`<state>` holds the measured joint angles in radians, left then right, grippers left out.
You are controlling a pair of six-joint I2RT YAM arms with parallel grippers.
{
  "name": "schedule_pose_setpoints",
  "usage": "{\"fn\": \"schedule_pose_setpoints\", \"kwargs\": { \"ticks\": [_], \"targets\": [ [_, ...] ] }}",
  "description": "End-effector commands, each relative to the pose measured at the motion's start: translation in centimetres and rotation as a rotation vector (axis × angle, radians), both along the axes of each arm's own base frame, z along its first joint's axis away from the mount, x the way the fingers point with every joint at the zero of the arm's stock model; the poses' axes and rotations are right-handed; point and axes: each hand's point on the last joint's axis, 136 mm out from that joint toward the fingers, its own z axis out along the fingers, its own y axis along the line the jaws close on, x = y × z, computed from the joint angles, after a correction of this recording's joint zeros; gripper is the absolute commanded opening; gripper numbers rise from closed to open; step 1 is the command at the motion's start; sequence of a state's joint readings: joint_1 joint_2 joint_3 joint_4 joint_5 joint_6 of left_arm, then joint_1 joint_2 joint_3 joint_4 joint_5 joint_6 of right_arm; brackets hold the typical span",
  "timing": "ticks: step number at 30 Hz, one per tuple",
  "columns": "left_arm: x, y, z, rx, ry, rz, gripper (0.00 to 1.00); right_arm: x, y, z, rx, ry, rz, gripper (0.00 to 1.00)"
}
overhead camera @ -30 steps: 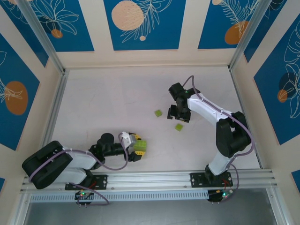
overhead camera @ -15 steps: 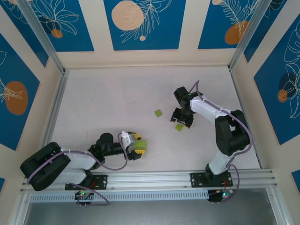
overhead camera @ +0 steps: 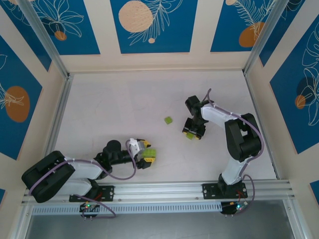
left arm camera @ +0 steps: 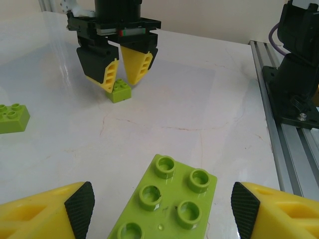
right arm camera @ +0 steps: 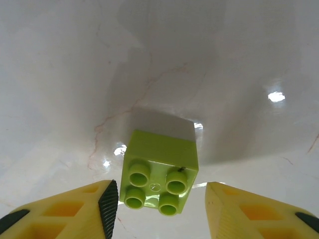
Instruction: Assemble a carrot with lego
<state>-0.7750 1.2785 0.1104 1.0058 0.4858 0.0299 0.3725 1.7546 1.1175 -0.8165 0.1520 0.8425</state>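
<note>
Lime-green lego lay in three separate places on the pale worktop, and I could not see any two pieces joined, so by my judgement the carrot was far from built.

The right tool stood released over a small square brick, one finger on each side of it. In the right wrist view the brick sat off centre. The dark pad at picture-left was almost against it, while the other finger stood well apart. The brick also looked slightly turned against the jaws. If the tool closed like that, the near pad would probably meet it first and push it across the glossy surface. It could also pinch a corner, so the brick twisted or popped out.

The left tool was likewise released, with a gap on both sides of a larger studded brick resting between its fingers. Any arm motion before a firm clench would likely shove that piece or leave it behind.

A third brick lay loose near the right tool, where a careless sweep could knock it away.
</note>
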Motion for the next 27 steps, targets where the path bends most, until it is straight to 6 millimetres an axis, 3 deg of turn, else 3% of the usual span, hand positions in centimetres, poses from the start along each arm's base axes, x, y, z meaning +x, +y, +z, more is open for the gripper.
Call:
{"fn": "schedule_pose_setpoints", "kwargs": {
  "ticks": [1,13,23,27],
  "targets": [
    [-0.1,-0.6,0.3,-0.001,-0.015,-0.019,0.75,-0.4,0.2,-0.8,0.019,0.032,-0.021,0.5],
    [0.2,-0.7,-0.2,0.016,-0.004,-0.014,0.75,0.4,0.3,-1.2,0.022,0.024,-0.014,0.42],
    [0.3,-0.2,-1.3,0.022,-0.022,0.007,0.76,0.6,0.3,-0.3,0.026,0.009,0.001,0.44],
    [-0.2,0.2,-0.3,-0.021,-0.038,0.0,0.76,0.7,0.2,0.0,0.022,0.005,0.006,0.44]
  ]
}}
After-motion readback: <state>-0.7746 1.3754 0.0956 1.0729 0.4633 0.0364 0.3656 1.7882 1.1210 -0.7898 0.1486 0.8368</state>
